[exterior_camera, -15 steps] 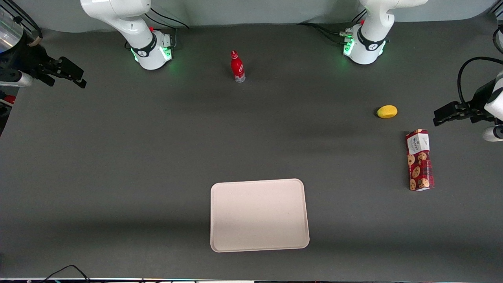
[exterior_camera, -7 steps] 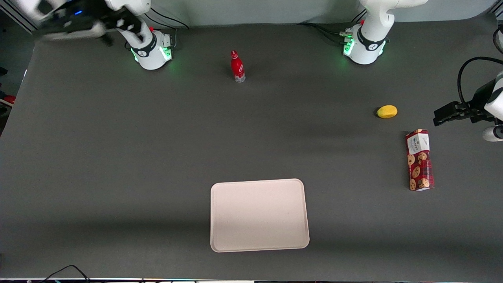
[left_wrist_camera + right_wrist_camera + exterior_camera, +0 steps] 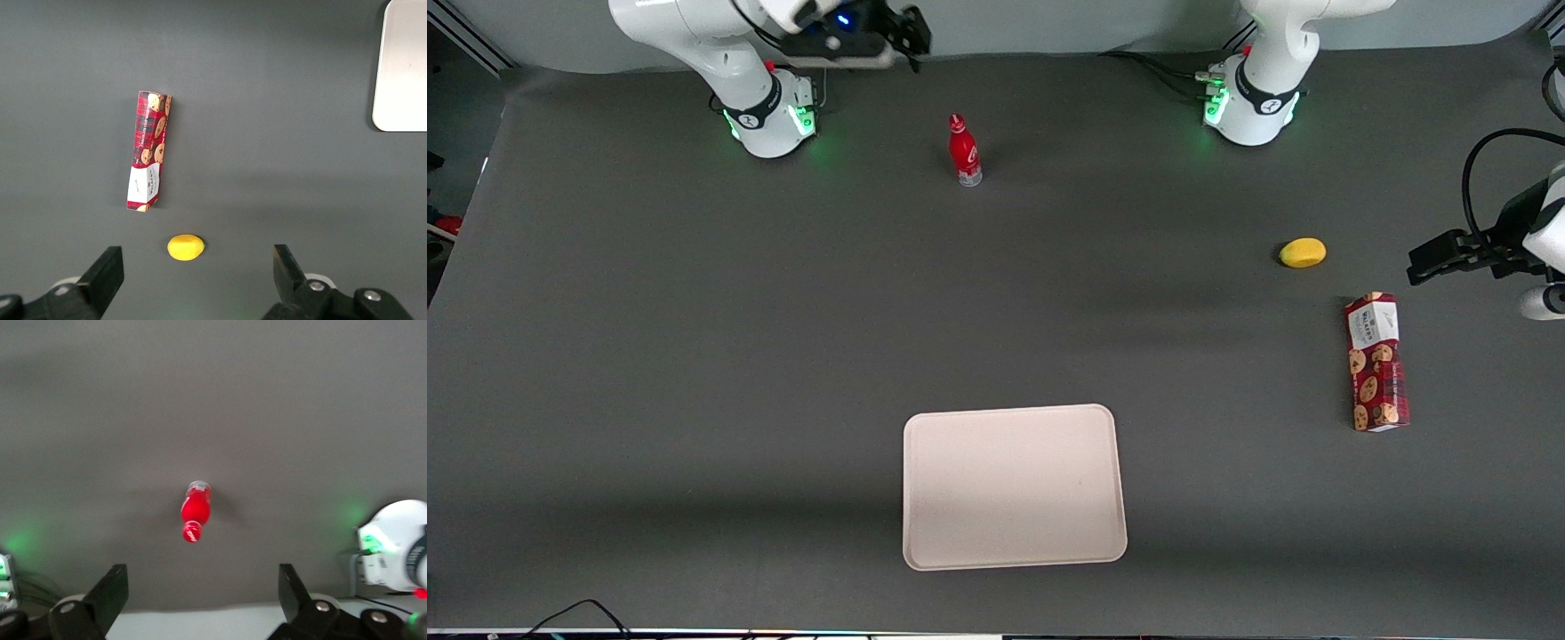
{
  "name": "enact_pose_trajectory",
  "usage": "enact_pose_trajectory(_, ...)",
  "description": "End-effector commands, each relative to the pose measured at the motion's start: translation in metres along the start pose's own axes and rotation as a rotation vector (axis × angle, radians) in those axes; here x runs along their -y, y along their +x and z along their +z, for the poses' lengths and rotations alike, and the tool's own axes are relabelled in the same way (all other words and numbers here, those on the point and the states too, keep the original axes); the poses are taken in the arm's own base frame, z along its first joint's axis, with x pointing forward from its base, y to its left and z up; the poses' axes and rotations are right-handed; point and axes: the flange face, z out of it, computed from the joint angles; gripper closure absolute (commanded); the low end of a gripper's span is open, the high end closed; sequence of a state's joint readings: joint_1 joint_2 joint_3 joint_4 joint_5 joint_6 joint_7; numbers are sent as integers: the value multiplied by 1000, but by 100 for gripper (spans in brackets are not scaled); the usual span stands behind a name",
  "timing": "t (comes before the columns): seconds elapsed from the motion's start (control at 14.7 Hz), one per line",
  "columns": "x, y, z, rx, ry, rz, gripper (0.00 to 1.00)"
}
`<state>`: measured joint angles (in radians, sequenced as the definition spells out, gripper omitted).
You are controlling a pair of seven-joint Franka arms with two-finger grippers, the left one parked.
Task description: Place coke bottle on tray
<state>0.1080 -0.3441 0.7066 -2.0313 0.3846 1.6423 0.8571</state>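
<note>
The coke bottle (image 3: 964,151), slim and red with a red cap, stands upright on the dark table between the two arm bases. It also shows in the right wrist view (image 3: 194,514). My right gripper (image 3: 911,31) hangs high above the table's back edge, farther from the front camera than the bottle and well clear of it. In the right wrist view the gripper (image 3: 203,593) is open wide and holds nothing. The pale beige-pink tray (image 3: 1014,485) lies flat near the front edge of the table; one corner of it shows in the left wrist view (image 3: 402,67).
A yellow lemon-like fruit (image 3: 1303,252) and a red patterned cookie box (image 3: 1376,362) lie toward the parked arm's end of the table. Both show in the left wrist view, the fruit (image 3: 185,247) and the box (image 3: 149,150). The working arm's base (image 3: 769,111) stands beside the bottle.
My right arm has swung from the working arm's end of the table inward along the back edge, so the gripper now hangs close to the bottle. The bottle and tray have not moved.
</note>
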Motion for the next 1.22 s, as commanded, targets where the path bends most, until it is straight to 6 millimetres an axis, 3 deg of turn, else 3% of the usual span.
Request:
enact_pose_trajectory(0.0,16,-19,72,-10,1,73,0)
enact_pose_trajectory(0.2,32,-46,123,-20,19,91,0)
enact_pose_trajectory(0.48,32,-64,174,-71,19,77,0)
enact_pose_trajectory(0.75,28,-75,205,-103,20,77,0)
enact_pose_trajectory(0.95,28,-75,212,-98,31,101,0)
enact_pose_trajectory(1.16,27,-84,223,-106,17,81,13)
